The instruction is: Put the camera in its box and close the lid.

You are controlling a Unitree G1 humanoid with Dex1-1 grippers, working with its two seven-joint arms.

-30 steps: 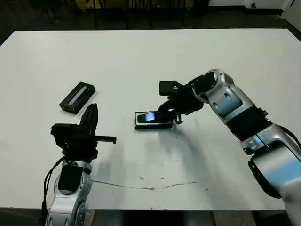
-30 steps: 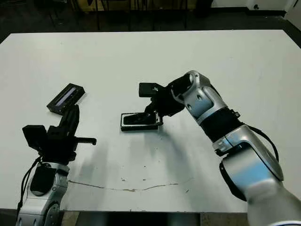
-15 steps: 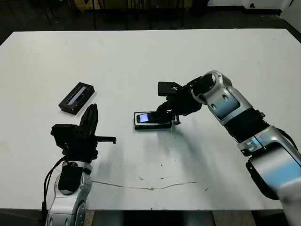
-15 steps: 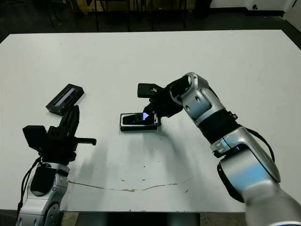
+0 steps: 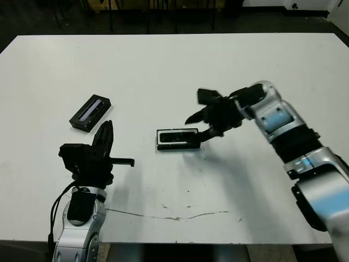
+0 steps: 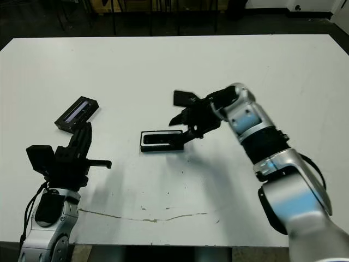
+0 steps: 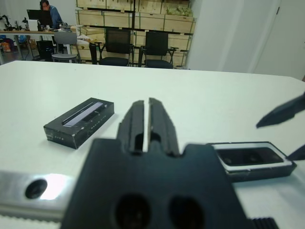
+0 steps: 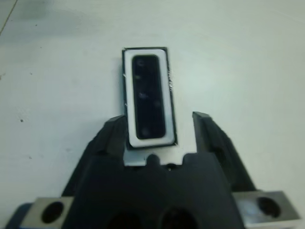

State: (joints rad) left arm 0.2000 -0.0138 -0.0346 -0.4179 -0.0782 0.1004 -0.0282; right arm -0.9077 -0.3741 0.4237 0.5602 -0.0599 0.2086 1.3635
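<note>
In the box [image 5: 177, 139], the camera [image 8: 148, 97] seemingly released; right gripper [image 5: 199, 125] withdrawn.

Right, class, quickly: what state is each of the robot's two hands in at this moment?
Left hand: closed, holding nothing.
Right hand: open, empty, just beside the small white-lined black box.

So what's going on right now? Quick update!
Right gripper open, empty, beside the box. Left gripper shut, idle. Camera lies in box. Lid off, apart on the table's left; path looks clear.
</note>
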